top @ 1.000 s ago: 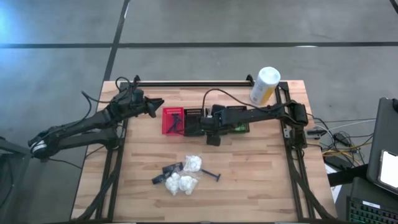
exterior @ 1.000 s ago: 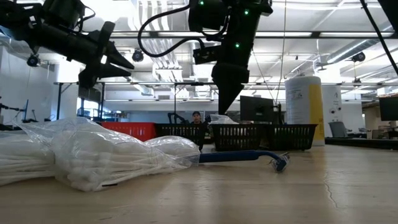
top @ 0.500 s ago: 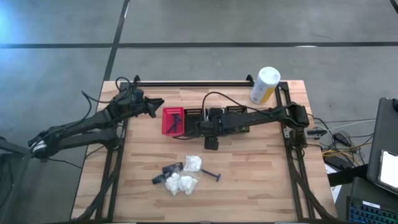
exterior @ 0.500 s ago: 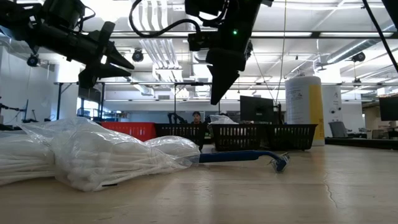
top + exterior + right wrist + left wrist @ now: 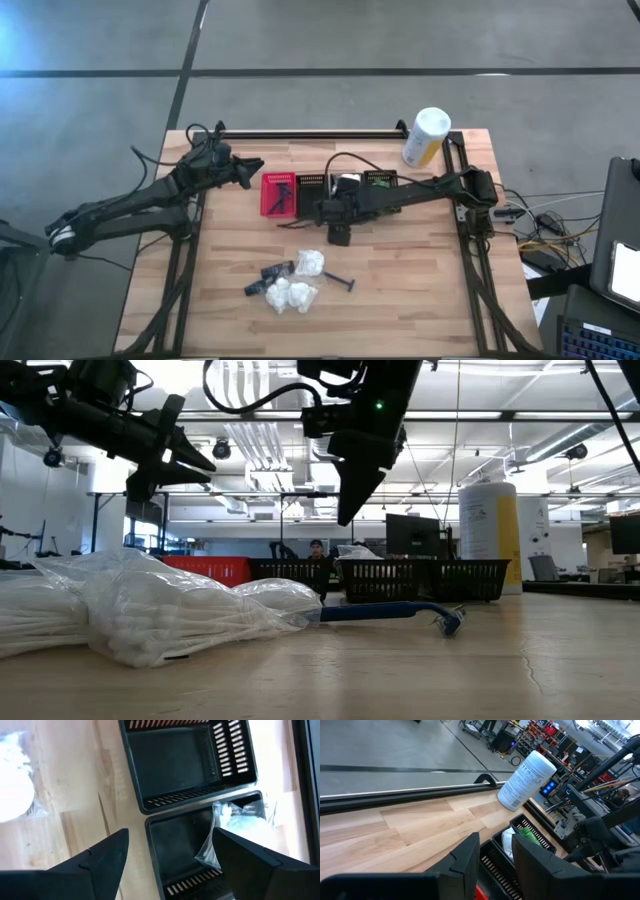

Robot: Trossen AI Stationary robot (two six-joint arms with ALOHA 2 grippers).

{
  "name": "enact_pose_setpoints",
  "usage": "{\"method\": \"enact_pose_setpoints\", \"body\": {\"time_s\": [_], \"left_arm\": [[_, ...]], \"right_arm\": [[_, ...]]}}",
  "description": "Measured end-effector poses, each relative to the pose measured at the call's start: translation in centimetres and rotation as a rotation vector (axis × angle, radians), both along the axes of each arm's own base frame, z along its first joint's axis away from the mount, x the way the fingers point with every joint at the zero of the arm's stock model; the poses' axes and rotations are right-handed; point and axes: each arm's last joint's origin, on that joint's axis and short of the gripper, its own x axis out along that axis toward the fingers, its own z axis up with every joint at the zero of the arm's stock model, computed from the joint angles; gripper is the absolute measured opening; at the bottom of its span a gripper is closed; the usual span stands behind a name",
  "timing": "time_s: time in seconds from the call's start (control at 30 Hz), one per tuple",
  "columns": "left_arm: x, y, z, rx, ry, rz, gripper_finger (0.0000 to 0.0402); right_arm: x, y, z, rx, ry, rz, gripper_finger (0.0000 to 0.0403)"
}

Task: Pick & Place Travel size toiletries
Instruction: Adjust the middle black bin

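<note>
The right tool (image 5: 340, 234) hangs above the pale wooden bench (image 5: 420, 290), just in front of the row of small mesh baskets, its two dark fingers (image 5: 100, 857) spread wide apart and holding nothing. That pose fits a tool that carries no item and is pointed down for the next pick, though this is only a judgement.

The travel size toiletries still to be moved lie together toward six o'clock from that tool: three white plastic-wrapped bundles (image 5: 309, 263), two chunky black packets and a blue-handled stick with a dark head (image 5: 338, 280). They sit in a loose heap, touching or nearly so, which may make a clean grasp of one item harder.

Of the baskets, the red mesh basket (image 5: 277, 194) at nine o'clock of the row holds a dark piece. Directly under the right tool, one black mesh basket (image 5: 180, 765) shows bare, and the black basket beside it (image 5: 210, 855) holds a clear-wrapped white bundle (image 5: 240, 822). The basket farthest toward three o'clock shows something bright green (image 5: 527, 834).

The left tool (image 5: 248, 170) waits raised at nine o'clock of the red basket, fingers (image 5: 465, 857) a narrow gap apart, clear of the work. A tall white-and-yellow cylindrical canister (image 5: 425, 138) stands at the bench's one o'clock corner, out of the way.
</note>
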Motion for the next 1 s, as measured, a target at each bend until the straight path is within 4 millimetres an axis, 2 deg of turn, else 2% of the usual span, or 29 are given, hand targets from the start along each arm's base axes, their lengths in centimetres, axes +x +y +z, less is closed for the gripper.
{"method": "enact_pose_setpoints", "body": {"time_s": [0.2,0.43,0.63,0.8,1.0], "left_arm": [[0.0,0.0,0.0,-0.002,-0.001,-0.003,0.012],[0.0,0.0,0.0,-0.003,0.0,-0.003,0.012],[0.0,0.0,-0.1,-0.007,0.007,-0.005,0.012],[0.0,0.0,-0.1,-0.007,0.006,-0.006,0.012],[0.0,0.0,-0.1,-0.007,0.006,-0.006,0.012]], "right_arm": [[0.3,-1.0,-0.4,-0.004,-0.021,-0.012,0.0269],[0.8,-4.2,-3.0,0.005,0.01,-0.049,0.0243],[1.1,-6.0,-4.7,0.02,0.035,-0.081,0.022],[1.2,-6.4,-5.4,0.02,0.059,-0.064,0.0209],[1.2,-6.0,-5.0,0.062,0.048,-0.056,0.0206]]}}
